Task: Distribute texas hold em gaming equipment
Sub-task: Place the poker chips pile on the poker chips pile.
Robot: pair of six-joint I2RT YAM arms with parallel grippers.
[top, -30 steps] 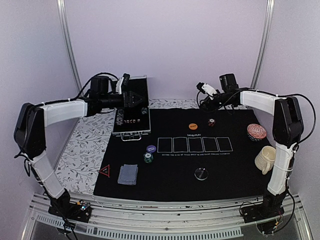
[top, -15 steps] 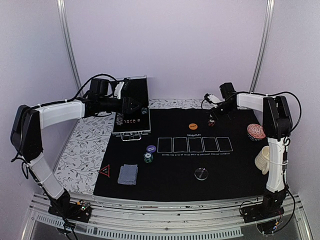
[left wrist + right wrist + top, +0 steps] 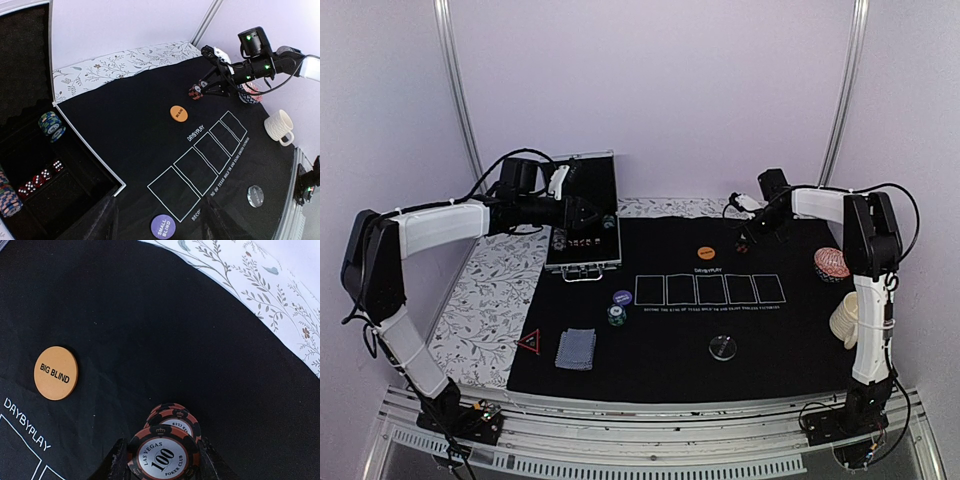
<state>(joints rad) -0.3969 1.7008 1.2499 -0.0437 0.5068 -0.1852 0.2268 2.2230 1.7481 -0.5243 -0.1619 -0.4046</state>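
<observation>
My right arm has swung down from its raised, elbow-out pose and now reaches low over the far right of the mat. A second ago its wrist hung well above the cloth. My left arm has barely shifted, drawing in only a little over the open case.

My right end effector now straddles the red-black chips, with a finger on either side of the stack, apart and close to its rim. I can't tell whether they touch it. The stack sits on the mat where it sat before, just right of the orange chip, so nothing has been handed out in this move. I judge the approach is done, and that closing on the stack and carrying it to a player's place is what remains.

My left end effector hangs apart and empty at the case's edge. The cards, the triangle and the disc lie unmoved on the near side.
</observation>
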